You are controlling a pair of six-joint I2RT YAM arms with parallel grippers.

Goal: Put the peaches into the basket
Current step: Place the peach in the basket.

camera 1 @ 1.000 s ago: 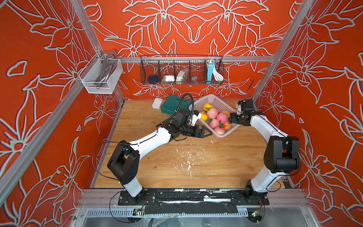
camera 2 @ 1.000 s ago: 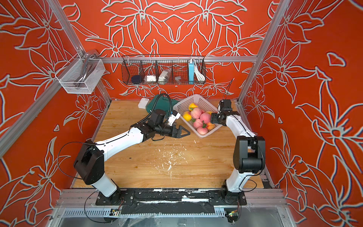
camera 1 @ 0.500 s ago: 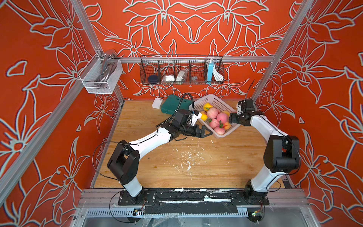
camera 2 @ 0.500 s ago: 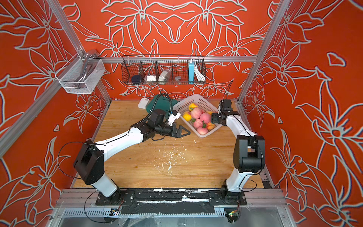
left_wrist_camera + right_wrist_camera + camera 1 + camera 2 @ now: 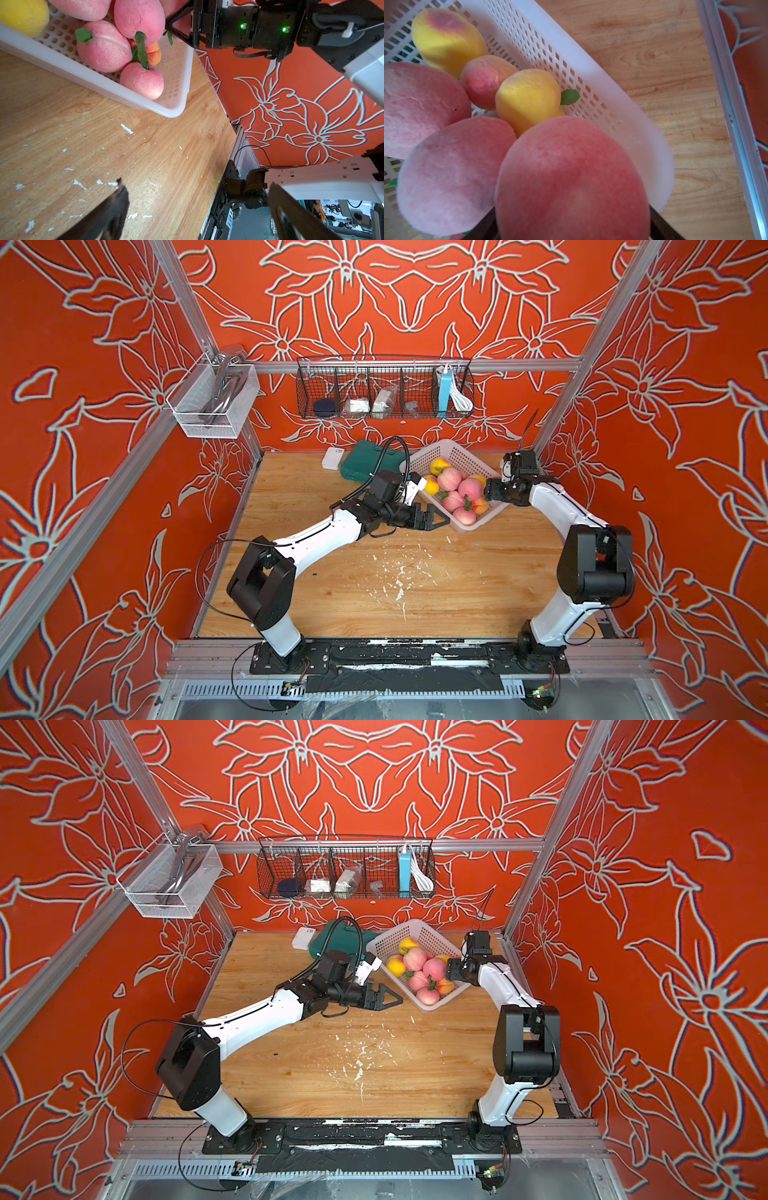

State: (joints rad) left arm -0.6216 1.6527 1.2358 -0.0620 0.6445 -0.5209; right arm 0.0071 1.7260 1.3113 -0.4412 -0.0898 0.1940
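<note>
The pale perforated basket point(image 5: 457, 448) point(image 5: 419, 930) stands at the back right of the wooden table and holds several peaches, pink and yellow-orange. My right gripper point(image 5: 484, 491) point(image 5: 571, 226) reaches over the basket's right rim point(image 5: 612, 104). It is shut on a large pink-red peach point(image 5: 571, 176) point(image 5: 469, 488) that sits among the others, a dark finger on each side of it. My left gripper point(image 5: 442, 520) point(image 5: 197, 187) stands open and holds nothing, just above the table beside the basket's near-left wall point(image 5: 104, 83).
A green case point(image 5: 370, 460) and a small white box point(image 5: 333, 457) lie to the left of the basket, at the back of the table. A black wire rack point(image 5: 384, 389) hangs on the back wall and a white mesh bin point(image 5: 212, 402) on the left post. White flakes point(image 5: 399, 580) dot the table.
</note>
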